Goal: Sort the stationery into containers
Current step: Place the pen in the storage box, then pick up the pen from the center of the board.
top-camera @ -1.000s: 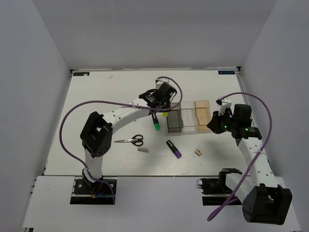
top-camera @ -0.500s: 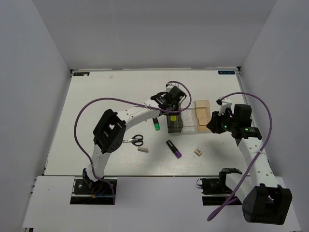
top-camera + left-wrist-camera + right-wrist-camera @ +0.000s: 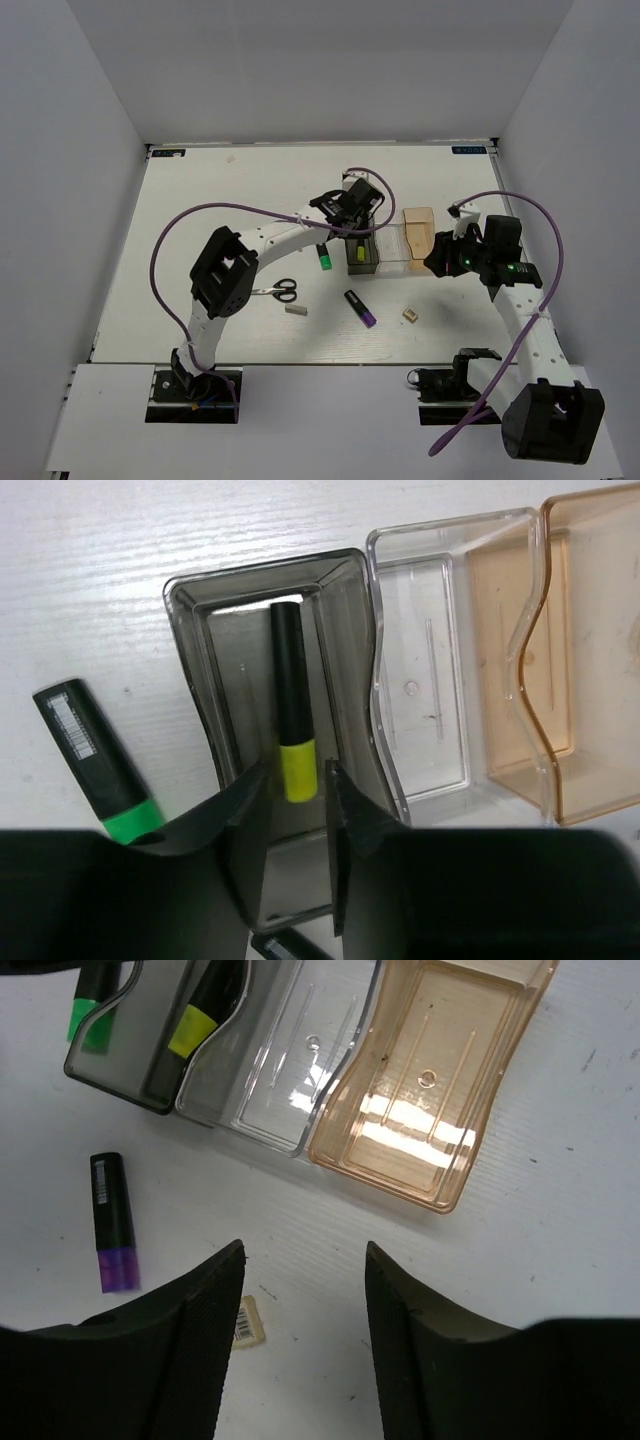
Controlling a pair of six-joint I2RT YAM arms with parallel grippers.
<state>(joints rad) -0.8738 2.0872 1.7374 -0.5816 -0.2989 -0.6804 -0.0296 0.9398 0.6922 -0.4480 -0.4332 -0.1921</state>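
Yellow-ended highlighter (image 3: 290,700) lies in the dark smoky box (image 3: 342,640), at the left end of the row just right of the surface's middle. The left jaws hang just above it, slightly parted, gripping nothing. The right jaws stand about half open and empty, near the tan-orange box (image 3: 420,1110)

White surface (image 3: 190,220) carries a joined row: dark box (image 3: 200,670), clear box (image 3: 420,680), tan-orange box (image 3: 420,1110). Green-ended highlighter (image 3: 323,259) lies just left of the dark box. Nearer the arm bases: scissors (image 3: 272,291), grey block (image 3: 296,310), purple-ended highlighter (image 3: 361,308), tan cube (image 3: 409,314).
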